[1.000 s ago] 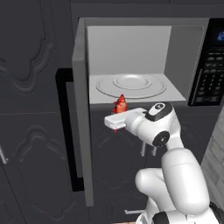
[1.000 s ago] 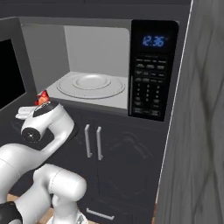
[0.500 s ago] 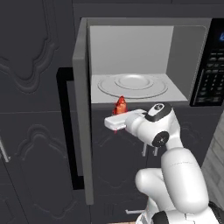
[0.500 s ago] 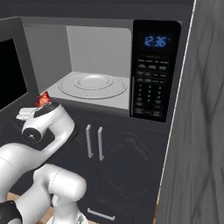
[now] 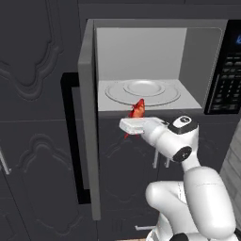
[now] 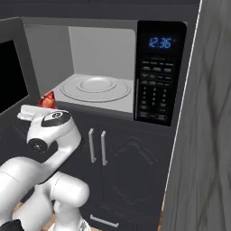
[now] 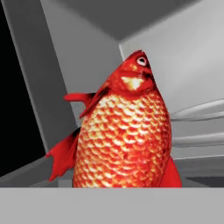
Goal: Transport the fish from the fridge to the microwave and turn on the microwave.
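Gripping the fish [image 5: 138, 110], the gripper [image 5: 132, 123] is clamped on its lower body, head pointing up and out beyond the fingers. Fish and gripper sit just outside the open microwave [image 5: 155, 66], at the front lip before the turntable [image 5: 142, 91].

Microwave [image 6: 115, 90] keypad panel [image 6: 158, 76] clock: "12:36".

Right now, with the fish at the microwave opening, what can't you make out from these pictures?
- End effector fingertips: in the hand view the fish covers them, so contact on it is unclear.
- Fish tail: cut off by the bottom of the hand view; in the left base view, only a small bit shows below the fingers.
- Microwave keypad labels: too small to read in either base view.
- Door handle: cut off at the right base view's left edge.
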{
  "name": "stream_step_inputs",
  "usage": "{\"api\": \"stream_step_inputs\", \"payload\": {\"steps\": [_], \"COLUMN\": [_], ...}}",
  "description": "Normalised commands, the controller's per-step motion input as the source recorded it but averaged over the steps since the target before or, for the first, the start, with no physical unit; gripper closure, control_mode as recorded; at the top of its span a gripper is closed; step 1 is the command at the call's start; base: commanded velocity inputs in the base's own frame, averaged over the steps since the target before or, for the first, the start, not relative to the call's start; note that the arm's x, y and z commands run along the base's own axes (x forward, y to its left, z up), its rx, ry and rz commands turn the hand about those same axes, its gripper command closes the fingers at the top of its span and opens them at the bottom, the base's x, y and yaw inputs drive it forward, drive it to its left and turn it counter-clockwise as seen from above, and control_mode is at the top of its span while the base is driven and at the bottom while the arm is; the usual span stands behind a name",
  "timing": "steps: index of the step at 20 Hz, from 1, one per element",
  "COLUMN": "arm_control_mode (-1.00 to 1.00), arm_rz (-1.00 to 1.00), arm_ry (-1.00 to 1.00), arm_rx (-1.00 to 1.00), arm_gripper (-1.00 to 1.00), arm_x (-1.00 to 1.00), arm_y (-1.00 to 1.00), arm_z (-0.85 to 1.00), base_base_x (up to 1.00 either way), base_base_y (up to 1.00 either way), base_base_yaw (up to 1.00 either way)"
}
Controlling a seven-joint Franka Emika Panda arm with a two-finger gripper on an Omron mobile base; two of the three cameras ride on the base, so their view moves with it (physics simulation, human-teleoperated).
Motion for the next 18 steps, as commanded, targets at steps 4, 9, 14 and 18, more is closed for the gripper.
{"api": "stream_step_inputs", "payload": {"steps": [4, 9, 14, 18], "arm_control_mode": [-1.00, -1.00, -1.00, -1.00], "arm_rz": [-0.14, -0.12, -0.09, -0.06], "arm_ry": [-0.02, 0.17, 0.32, 0.34], "arm_rx": [0.24, 0.13, 0.19, 0.18], "arm_gripper": [1.00, 1.00, 1.00, 1.00], "arm_x": [-0.05, 0.03, 0.00, -0.16], "arm_y": [-0.23, -0.15, -0.32, -0.33], "arm_z": [0.85, 0.99, 1.00, 1.00], "base_base_x": [0.00, 0.00, 0.00, 0.00], "base_base_y": [0.00, 0.00, 0.00, 0.00], "base_base_yaw": [0.00, 0.00, 0.00, 0.00]}}
